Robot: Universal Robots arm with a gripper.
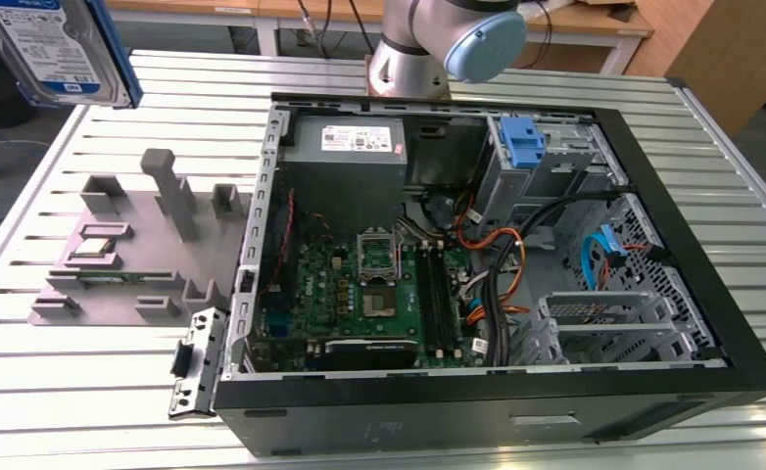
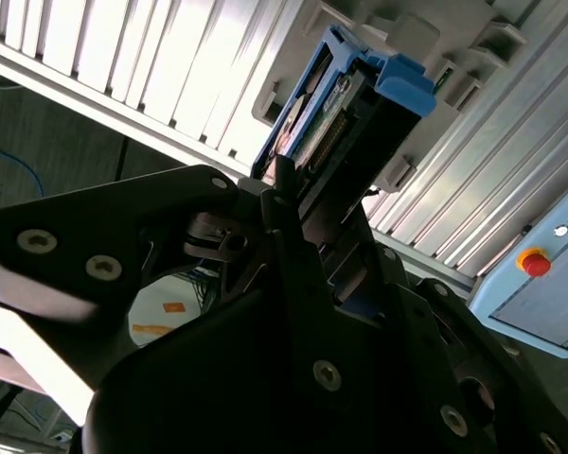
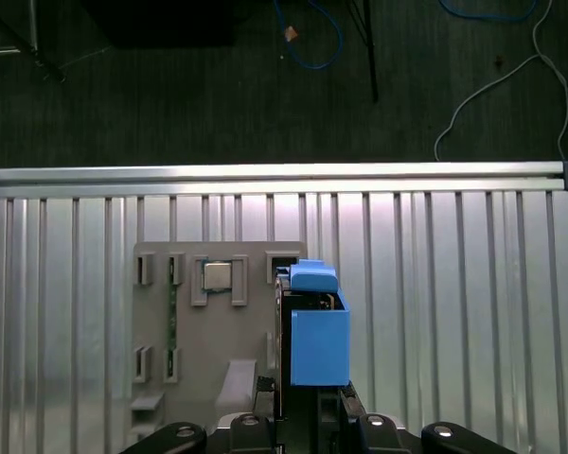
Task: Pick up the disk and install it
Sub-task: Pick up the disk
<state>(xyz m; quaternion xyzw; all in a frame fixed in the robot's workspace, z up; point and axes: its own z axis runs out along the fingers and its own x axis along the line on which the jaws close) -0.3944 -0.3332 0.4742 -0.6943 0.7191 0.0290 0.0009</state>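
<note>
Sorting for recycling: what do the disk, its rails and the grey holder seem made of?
The disk: apparently metal casing, with a silvery rim around a glossy label. The rails: blue plastic, matte, with moulded shapes. The grey holder: probably plastic, a uniform matte grey, but I cannot be sure.

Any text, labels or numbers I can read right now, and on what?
Disk, blue-and-white label, exterior view: print too fine to quote.
Power supply, white sticker: too small to read.
Panel by the red button, second wrist view: small marking, unreadable.
No text can be quoted reliably.
</note>
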